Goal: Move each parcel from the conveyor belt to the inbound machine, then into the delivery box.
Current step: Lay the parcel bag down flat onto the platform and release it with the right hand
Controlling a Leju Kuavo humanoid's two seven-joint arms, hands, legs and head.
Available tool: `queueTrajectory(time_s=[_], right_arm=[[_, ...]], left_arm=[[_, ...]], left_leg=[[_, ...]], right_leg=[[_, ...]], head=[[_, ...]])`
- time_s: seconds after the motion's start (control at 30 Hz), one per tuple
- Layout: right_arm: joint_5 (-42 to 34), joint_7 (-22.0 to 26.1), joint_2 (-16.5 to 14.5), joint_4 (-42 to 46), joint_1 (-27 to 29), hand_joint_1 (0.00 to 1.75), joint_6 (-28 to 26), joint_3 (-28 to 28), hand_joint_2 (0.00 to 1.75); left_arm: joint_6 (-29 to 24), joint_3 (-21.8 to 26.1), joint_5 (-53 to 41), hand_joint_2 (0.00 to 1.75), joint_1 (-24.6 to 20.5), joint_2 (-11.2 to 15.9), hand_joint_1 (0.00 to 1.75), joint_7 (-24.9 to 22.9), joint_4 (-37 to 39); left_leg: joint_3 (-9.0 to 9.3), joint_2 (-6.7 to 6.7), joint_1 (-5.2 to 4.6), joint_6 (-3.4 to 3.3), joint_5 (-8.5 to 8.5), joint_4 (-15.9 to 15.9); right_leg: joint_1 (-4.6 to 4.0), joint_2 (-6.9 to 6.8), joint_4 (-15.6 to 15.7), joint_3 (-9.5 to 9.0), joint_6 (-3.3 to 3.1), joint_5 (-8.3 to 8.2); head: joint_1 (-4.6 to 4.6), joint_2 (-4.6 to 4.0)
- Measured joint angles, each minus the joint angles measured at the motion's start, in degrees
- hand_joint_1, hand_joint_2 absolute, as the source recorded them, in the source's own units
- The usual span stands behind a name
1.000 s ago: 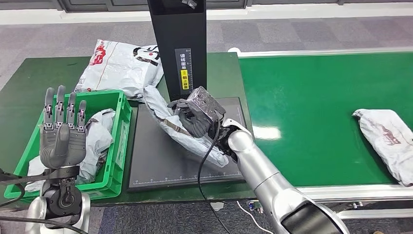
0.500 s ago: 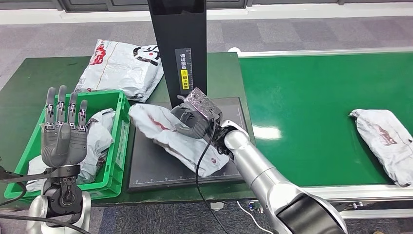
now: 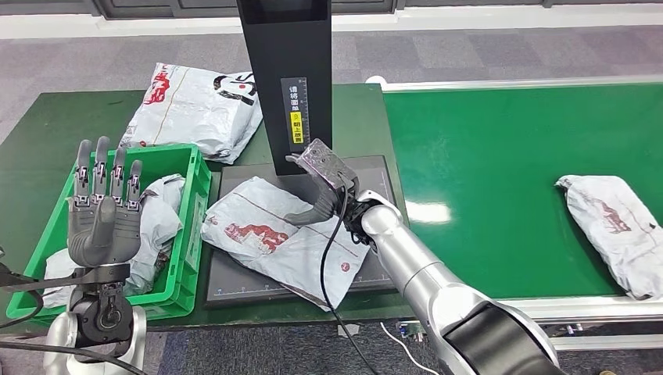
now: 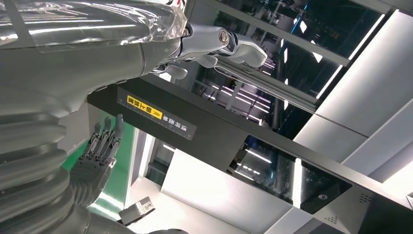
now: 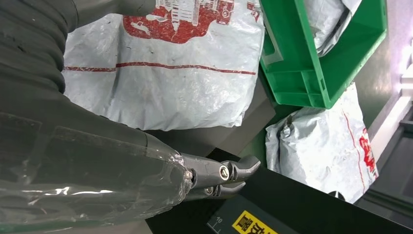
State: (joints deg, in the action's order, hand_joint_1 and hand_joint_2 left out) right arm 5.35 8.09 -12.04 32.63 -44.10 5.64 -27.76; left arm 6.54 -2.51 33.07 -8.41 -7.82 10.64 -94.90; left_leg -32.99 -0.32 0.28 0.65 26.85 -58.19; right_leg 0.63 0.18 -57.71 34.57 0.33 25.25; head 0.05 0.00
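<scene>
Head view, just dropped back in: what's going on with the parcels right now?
The right hand rests at the back edge of a grey parcel lying flat on the inbound machine's black platform, its fingers no longer wrapped around it. The left hand is raised with fingers apart over the green delivery box, which already holds parcels. Another parcel waits on the green conveyor belt, and a large one lies on the table behind the box.

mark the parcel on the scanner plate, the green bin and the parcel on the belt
parcel on the scanner plate (image 3: 274, 238), head view, on its red print
green bin (image 3: 194, 205), head view, on its right wall
parcel on the belt (image 3: 614, 223), head view, on its middle
</scene>
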Motion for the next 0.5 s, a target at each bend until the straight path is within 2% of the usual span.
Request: queueTrajectory(time_s=[0.23,0.33,0.37,0.47,0.5], right_arm=[[0.37,-0.83,0.0,-1.03,-0.46,0.0,-1.01,0.0,1.75],[0.57,-1.0,0.11,-1.54,-0.88,0.0,-0.84,0.0,0.44],[0.43,-0.77,0.21,-1.63,-0.94,0.0,-0.59,0.0,0.44],[-0.63,1.04,0.67,-1.7,-0.93,0.0,0.24,0.01,1.75],[-0.86,2.42,0.89,-1.28,-0.65,0.0,-0.26,0.05,1.75]], left_arm=[[0.1,0.02,0.0,1.75,-0.44,0.02,0.0,-0.1,0.33],[0.12,0.02,0.0,1.75,-0.6,0.02,0.0,-0.15,0.44],[0.13,0.02,0.0,1.75,-0.57,0.02,0.0,-0.16,0.44],[0.23,0.02,-0.08,1.75,-0.44,0.02,0.0,-0.19,0.43],[0.27,0.02,-0.54,1.75,-0.36,0.05,0.0,-0.16,0.43]], left_leg=[[0.0,0.0,0.0,0.0,0.0,0.0],[0.01,0.01,0.0,0.0,-0.01,0.0],[0.01,0.01,0.0,0.0,-0.01,-0.01],[0.01,0.0,0.0,0.0,-0.01,-0.01],[0.01,-0.01,0.0,0.0,-0.01,-0.01]], right_leg=[[0.0,0.0,0.0,0.0,0.0,-0.01],[0.0,0.01,0.0,0.0,0.0,-0.03],[0.0,0.01,0.0,0.0,0.0,-0.03],[0.0,0.01,0.0,0.0,0.0,-0.03],[0.0,0.0,0.0,0.0,0.0,-0.03]], head=[[0.0,0.0],[0.0,0.0],[0.0,0.0],[-0.01,0.0],[-0.01,0.0]])
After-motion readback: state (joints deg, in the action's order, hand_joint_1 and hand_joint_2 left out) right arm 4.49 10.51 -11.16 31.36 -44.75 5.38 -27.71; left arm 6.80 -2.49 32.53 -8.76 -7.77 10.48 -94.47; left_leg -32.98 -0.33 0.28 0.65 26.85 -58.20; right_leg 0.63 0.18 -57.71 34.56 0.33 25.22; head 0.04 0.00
